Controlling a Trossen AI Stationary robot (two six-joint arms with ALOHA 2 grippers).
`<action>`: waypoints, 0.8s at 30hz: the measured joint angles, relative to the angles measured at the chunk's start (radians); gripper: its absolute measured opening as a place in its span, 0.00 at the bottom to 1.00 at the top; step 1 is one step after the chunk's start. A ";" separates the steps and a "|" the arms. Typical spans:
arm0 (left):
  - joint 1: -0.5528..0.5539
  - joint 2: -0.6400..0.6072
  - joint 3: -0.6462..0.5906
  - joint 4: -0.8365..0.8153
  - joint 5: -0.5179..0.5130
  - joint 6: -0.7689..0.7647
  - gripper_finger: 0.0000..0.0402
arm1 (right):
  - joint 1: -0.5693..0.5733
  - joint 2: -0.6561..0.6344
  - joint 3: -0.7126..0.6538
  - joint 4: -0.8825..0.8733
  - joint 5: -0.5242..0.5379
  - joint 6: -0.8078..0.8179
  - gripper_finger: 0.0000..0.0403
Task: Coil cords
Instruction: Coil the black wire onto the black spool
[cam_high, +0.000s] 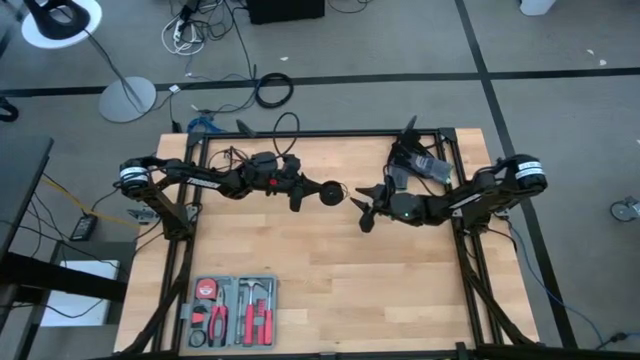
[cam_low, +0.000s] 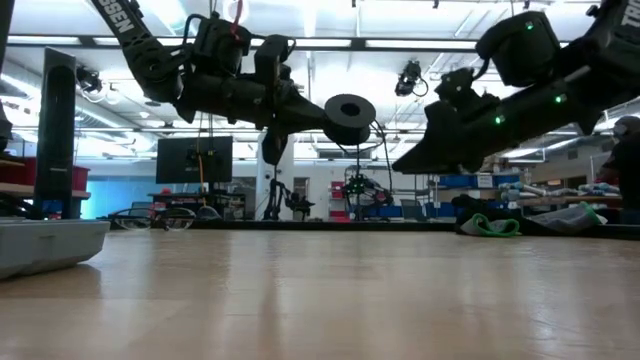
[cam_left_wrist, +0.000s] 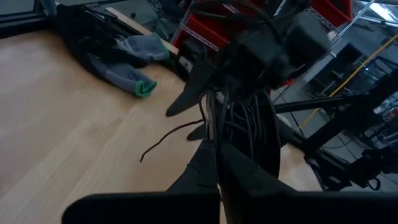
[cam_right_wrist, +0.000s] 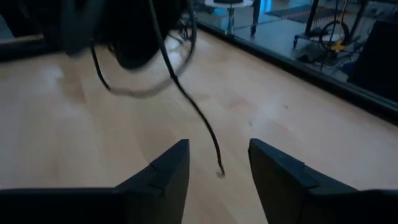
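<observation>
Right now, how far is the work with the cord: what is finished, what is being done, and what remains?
Mostly wound: the cord sits in loops on the round puck, held off the table by the shut left gripper. In hand: a loose tail hangs between the fingers of the open right gripper, not gripped. Left: that tail probably needs winding on, then the coil set down on the table.

Both arms are built of dark, near-black jointed links, each with a white band bearing dark marks at its shoulder joint, small green lights glowing along the right arm's links, and the right gripper (cam_right_wrist: 219, 177) ending in two flat, wedge-shaped black fingers.
</observation>
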 joint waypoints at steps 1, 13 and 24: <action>0.000 0.000 0.000 0.002 0.000 0.000 0.00 | -0.001 0.007 0.001 -0.002 0.000 0.005 0.41; 0.000 0.000 0.003 0.018 0.001 -0.006 0.00 | -0.027 0.185 0.118 -0.009 -0.001 -0.049 0.35; 0.028 0.000 0.005 0.017 0.000 -0.001 0.00 | 0.008 0.184 0.130 -0.115 -0.006 0.131 0.01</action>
